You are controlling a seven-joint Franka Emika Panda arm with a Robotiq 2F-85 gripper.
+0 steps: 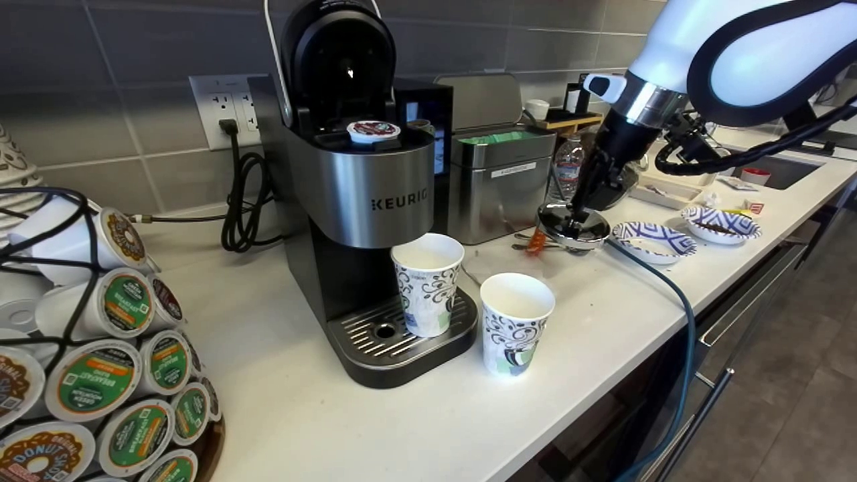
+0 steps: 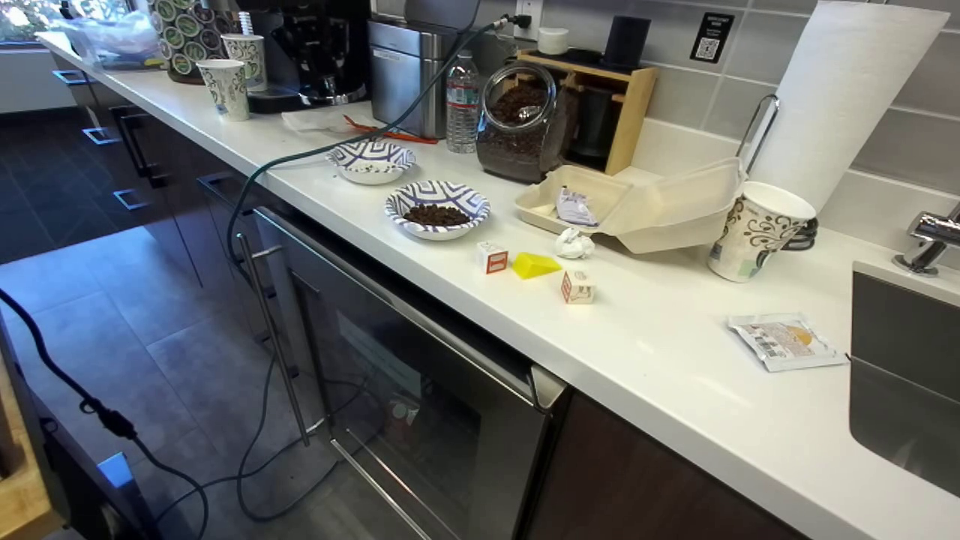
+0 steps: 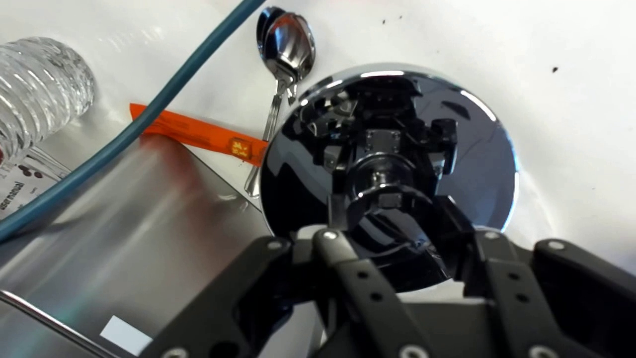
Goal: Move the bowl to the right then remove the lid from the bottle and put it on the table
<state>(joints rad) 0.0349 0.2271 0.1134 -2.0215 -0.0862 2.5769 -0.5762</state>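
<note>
Coffee pods [image 1: 94, 380] hog the front of an exterior view, way left of the gripper [image 3: 391, 211], with the Keurig [image 1: 365, 201] and two paper cups [image 1: 515, 328] closer to it. Gripper looks clamped onto a shiny lid [image 3: 385, 122], seemingly hovering over the counter [image 1: 596, 328]. Glass jar [image 2: 517, 144] behind the gripper looks open, so lid's off and just needs setting down imo. Patterned bowls [image 1: 663, 235] sit to the gripper's right; bowl step's probably done, can't confirm.

The coffee maker [image 1: 371, 194] reads KEURIG, pods [image 1: 97, 380] BREAKFAST BLEND or DONUT SHOP.
</note>
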